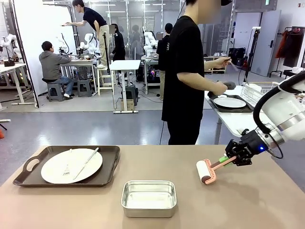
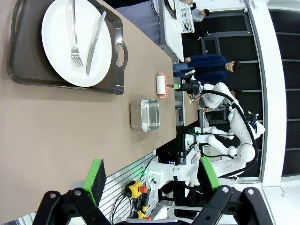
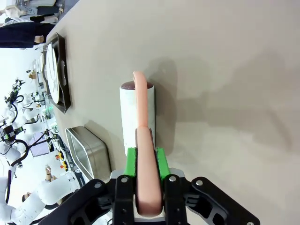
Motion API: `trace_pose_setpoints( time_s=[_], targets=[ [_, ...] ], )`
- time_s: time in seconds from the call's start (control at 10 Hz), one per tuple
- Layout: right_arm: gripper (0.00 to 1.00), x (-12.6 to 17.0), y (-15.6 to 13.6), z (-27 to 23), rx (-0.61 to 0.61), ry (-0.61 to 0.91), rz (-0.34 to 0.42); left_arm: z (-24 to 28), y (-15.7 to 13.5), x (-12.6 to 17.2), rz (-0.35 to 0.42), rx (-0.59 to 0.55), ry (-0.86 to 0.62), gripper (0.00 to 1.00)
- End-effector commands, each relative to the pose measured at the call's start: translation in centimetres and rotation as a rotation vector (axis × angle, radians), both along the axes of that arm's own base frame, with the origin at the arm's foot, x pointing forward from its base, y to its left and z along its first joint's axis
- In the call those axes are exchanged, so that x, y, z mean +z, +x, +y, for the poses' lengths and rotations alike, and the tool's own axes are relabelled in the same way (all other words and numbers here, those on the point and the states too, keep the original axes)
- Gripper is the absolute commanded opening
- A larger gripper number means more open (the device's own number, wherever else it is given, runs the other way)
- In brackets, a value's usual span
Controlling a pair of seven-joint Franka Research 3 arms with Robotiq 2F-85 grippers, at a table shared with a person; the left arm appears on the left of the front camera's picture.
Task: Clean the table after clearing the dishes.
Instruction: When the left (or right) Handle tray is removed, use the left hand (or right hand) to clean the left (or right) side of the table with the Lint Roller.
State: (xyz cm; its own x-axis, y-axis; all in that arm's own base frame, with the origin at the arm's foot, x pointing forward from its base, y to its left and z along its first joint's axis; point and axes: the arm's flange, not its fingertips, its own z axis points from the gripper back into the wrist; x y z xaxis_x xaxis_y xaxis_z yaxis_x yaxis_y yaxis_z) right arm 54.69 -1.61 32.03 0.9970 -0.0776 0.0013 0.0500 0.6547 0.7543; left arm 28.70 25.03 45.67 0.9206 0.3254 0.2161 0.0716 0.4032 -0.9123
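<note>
The tan table [image 1: 267,205] spans the front view. A person [image 1: 183,71] in black stands beyond its far edge, turned toward a white table [image 1: 233,121] at the right. There, a second tray [image 1: 215,106] carries a second plate [image 1: 229,102], just beside the person's hand [image 1: 220,88].

On the tan table's left part sits 1 dark tray [image 1: 28,179] with a white plate [image 1: 57,172] on it. A steel pan [image 1: 148,198] stands near the front edge, close to the middle.

Right of the pan is a lint roller [image 1: 206,171] with a white roll and pink handle. It is low at the tabletop, though contact cannot be told. The right gripper [image 1: 228,160] pinches the handle between its 2 green pads [image 3: 131,161]. The left gripper [image 2: 152,173] is spread wide, nothing between its fingers.

A fork [image 1: 66,167] and knife [image 1: 86,163] lie side by side on the white plate.
</note>
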Motion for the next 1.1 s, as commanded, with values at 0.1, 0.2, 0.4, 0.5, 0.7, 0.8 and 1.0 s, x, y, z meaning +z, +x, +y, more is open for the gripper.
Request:
trace_pose_setpoints(
  time_s=[0.1,0.2,0.4,0.5,0.7,0.8,1.0],
  targets=[
    [0.21,-2.5,-0.7,-4.3,-0.016,-0.212,-0.019,0.1,-0.1,0.1,-0.004,0.005,0.002,1.00],
    [0.21,-2.1,-0.7,-5.3,-0.013,-0.230,-0.026,0.1,-0.1,0.1,-0.004,0.005,0.002,1.00],
    [0.21,-1.2,-0.8,-7.5,-0.017,-0.287,-0.028,0.1,-0.1,0.1,-0.004,0.005,0.002,1.00],
    [0.21,-0.9,-1.0,-8.5,-0.014,-0.345,-0.016,0.1,-0.1,0.1,-0.004,0.005,0.002,1.00],
    [0.21,-0.6,-1.4,-10.5,-0.057,-0.397,0.007,0.1,-0.1,0.1,-0.004,0.005,0.002,1.00],
    [0.21,-0.5,-1.5,-10.9,-0.067,-0.433,0.017,0.1,-0.1,0.1,-0.004,0.005,0.002,1.00],
    [0.21,0.6,-1.7,-11.8,-0.083,-0.564,0.038,0.1,-0.1,0.1,-0.004,0.005,0.002,1.00]
  ],
)
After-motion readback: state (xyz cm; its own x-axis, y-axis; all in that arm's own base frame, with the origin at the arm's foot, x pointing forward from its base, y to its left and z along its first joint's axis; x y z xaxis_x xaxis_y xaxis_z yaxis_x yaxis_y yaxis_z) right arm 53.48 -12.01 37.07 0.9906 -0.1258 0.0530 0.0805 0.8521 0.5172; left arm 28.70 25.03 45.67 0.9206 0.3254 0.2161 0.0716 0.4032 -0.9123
